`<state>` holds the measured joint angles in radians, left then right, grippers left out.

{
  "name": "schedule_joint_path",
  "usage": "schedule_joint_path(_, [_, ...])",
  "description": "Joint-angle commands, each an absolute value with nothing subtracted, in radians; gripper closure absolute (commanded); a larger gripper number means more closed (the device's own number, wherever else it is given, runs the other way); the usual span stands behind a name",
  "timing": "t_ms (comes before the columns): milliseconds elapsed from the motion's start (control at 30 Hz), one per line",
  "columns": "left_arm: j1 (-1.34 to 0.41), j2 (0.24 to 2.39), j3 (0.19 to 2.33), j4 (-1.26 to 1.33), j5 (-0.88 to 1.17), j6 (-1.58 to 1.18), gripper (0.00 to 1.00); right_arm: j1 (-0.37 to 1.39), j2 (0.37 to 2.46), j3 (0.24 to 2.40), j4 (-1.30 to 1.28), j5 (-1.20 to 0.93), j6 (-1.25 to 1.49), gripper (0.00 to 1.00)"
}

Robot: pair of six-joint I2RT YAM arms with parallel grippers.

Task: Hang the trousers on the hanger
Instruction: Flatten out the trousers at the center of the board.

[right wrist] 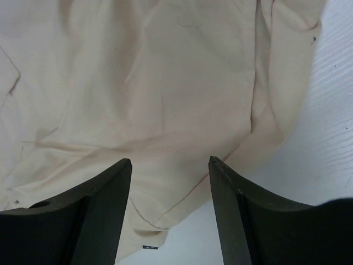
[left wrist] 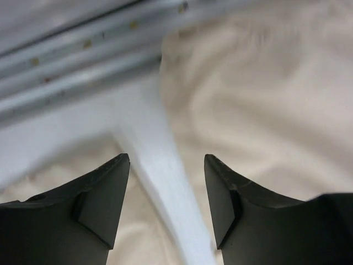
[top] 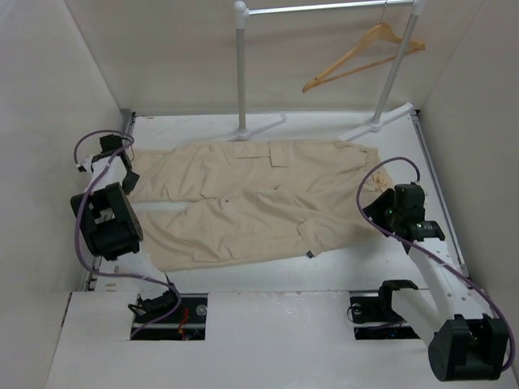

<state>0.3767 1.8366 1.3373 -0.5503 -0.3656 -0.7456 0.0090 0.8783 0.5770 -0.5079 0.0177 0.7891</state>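
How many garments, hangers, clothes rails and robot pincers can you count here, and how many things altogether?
Garments: 1, the trousers
Hangers: 1, the hanger
Clothes rails: 1, the white rail stand
Pincers: 2, the left pincer and the right pincer, both open
Total: 5

White table (top: 357, 267), beige trousers (top: 251, 203) spread flat across it, white rail stand (top: 242, 81) footed at far edge

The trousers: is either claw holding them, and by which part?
Nothing is held. The left gripper and right gripper are both open over the trousers.
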Motion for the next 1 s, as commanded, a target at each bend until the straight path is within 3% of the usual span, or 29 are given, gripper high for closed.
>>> schedule_joint_path(0, [0.323,1.61,1.202,-0.517,-0.356,-0.775,0.46,0.004,0.827,0.586,-0.459,0.021,0.793,0.47])
schedule_joint_path(100, [0.243,1.505,1.074,-0.476,-0.348,-0.796,0.48,-0.037,0.818,0.589,-0.472,0.035,0.818,0.83])
schedule_joint_path(133, [0.21,1.481,1.046,-0.469,-0.344,-0.817,0.48,-0.045,0.831,0.607,-0.476,0.029,0.825,0.89])
schedule_joint_path(200, [0.129,1.438,1.014,-0.466,-0.327,-0.857,0.51,-0.047,0.876,0.661,-0.466,0.015,0.837,0.9])
schedule_joint_path(300, [-0.051,1.375,0.985,-0.437,-0.322,-0.899,0.56,-0.042,0.984,0.764,-0.39,0.031,0.847,0.81])
schedule_joint_path(433, [-0.269,1.301,0.956,-0.423,-0.344,-0.91,0.6,-0.067,1.204,0.917,-0.307,0.06,0.796,0.52])
schedule_joint_path(533, [-0.373,1.226,0.892,-0.443,-0.339,-0.916,0.6,-0.133,1.372,1.017,-0.302,0.115,0.762,0.39])
schedule_joint_path(833, [-0.461,0.933,0.605,-0.564,-0.298,-0.971,0.57,-0.217,1.696,1.229,-0.356,0.117,0.608,0.3])
schedule_joint_path(967, [-0.461,0.845,0.58,-0.662,-0.296,-0.985,0.57,-0.217,1.718,1.181,-0.397,0.112,0.635,0.35])
